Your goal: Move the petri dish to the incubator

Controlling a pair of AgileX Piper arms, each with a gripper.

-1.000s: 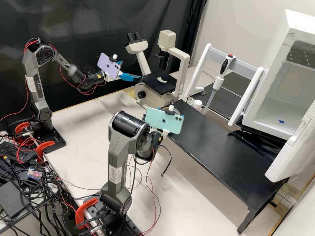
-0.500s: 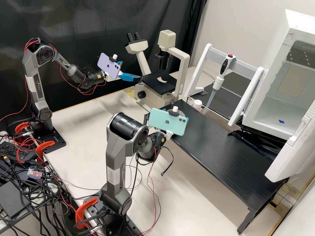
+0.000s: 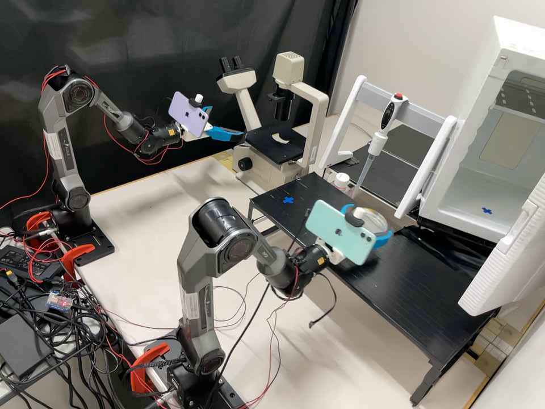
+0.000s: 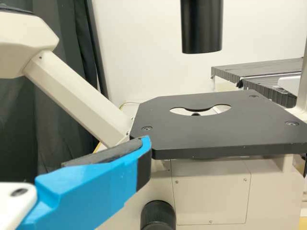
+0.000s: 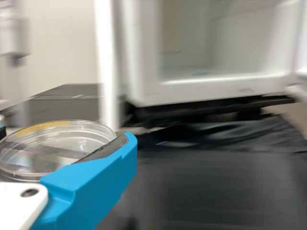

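Right gripper [image 3: 370, 220]'s got the petri dish [image 3: 372, 216] over the black table [image 3: 409, 284], incubator [image 3: 493, 62] wide open. Left gripper [image 3: 227, 121] hangs near the microscope [image 3: 267, 142], fingers apart.

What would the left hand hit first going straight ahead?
Left hand: likely the microscope's black platform, maybe its slanted neck; depth is unclear from here.

This is a laboratory. A microscope [image 3: 275, 149] with twin eyepieces stands at the far side, and right of it a pipette [image 3: 388, 116] hangs upright on a stand [image 3: 424, 115]. Farther right is a white incubator [image 3: 474, 147], its door [image 3: 514, 250] open. A clear, round petri dish [image 5: 55, 146] fits the same setting, as does the black laboratory surface [image 3: 409, 278].
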